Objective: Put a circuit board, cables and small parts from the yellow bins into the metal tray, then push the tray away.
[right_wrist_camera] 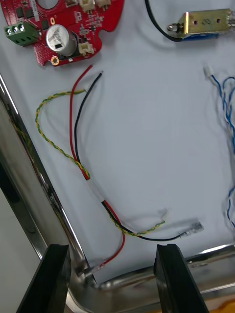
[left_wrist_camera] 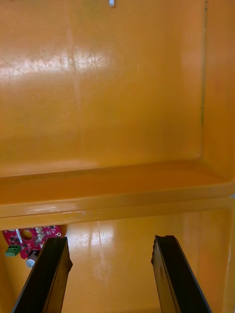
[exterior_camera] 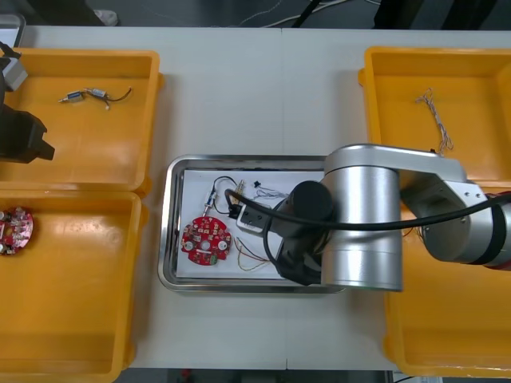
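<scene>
From above, the right arm (exterior_camera: 363, 215) lay across the right half of the metal tray (exterior_camera: 171, 239) and hid what sat beneath it. The right wrist view supplied what that arm covered. The right claw (right_wrist_camera: 111, 252) hung over a corner of the tray's shiny rim, its fingers spread wide with nothing between them. Just beyond the fingers, on the tray's white inside, lay a loose bundle of red, black and yellow-green cables (right_wrist_camera: 81, 161), touching neither finger. Farther off lay the red circuit board (right_wrist_camera: 63, 24) and a small metal part (right_wrist_camera: 203, 23) with a black lead. A blue and white twisted cable (right_wrist_camera: 226, 98) ran along the side.

The front view placed that board in the tray's left half and showed the left arm (exterior_camera: 22, 134) at the left edge of the surface (exterior_camera: 255, 88).

The left wrist view showed the left claw (left_wrist_camera: 110, 240) opened just as wide and holding nothing. It was seen over the floor of the far left bin, close to the wall dividing it from the near left bin. A second circuit board (left_wrist_camera: 29, 238), in the near left bin, showed beside one finger.

The far left bin held small metal parts on a dark lead (exterior_camera: 89, 96). The far right bin (exterior_camera: 431, 72) held a pale twisted cable (exterior_camera: 435, 120). The right arm covered much of the near right bin (exterior_camera: 455, 343).
</scene>
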You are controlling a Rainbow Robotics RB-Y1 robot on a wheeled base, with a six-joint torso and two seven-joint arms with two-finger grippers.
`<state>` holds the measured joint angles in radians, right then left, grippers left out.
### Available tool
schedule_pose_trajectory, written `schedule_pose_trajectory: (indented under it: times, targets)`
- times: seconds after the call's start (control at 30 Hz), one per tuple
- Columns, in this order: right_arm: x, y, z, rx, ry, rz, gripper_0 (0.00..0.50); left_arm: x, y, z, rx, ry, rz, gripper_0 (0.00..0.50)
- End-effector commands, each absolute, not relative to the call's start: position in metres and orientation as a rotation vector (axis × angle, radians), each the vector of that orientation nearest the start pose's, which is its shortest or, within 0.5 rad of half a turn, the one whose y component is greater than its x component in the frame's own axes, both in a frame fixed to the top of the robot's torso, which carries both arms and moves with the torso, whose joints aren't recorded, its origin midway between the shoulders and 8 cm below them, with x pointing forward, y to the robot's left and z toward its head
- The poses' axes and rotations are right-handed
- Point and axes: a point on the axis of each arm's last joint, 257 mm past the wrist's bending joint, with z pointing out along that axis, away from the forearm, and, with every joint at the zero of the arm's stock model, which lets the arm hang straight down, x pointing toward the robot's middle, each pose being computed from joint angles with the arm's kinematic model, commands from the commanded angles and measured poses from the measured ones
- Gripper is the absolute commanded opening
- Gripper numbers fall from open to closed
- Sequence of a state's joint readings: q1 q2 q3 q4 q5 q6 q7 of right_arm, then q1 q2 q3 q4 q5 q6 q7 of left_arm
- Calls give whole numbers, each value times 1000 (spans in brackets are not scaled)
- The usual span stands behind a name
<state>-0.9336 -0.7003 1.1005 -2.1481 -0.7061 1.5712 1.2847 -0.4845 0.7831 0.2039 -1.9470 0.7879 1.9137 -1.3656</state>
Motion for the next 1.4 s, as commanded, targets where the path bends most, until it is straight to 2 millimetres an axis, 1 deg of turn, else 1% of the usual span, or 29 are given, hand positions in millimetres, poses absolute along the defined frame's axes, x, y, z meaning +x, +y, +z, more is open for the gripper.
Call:
schedule_pose_trajectory:
  times: [0.03,0.13,0.4,0.63,0.77,0.93,1.13,1.4]
  targets:
    - [364,-24,-248,-1702,2074,-275,500,446,383,-99,131,2595,107,500]
    - [360,-14,-255,-1742,2051,-291,500,446,383,-100,133,2596,107,500]
    - [350,0,-268,-1820,1973,-349,500,446,383,-100,133,2596,107,500]
    - [340,14,-279,-1850,1970,-336,500,446,383,-100,133,2596,107,500]
    - [337,19,-283,-1859,1962,-338,500,446,383,-100,133,2596,107,500]
    - [331,21,-293,-1880,1947,-356,500,446,383,-100,133,2596,107,500]
    - [327,18,-302,-1897,1947,-374,500,446,383,-100,133,2596,107,500]
    - [329,18,-309,-1892,1961,-391,500,446,383,-100,133,2596,107,500]
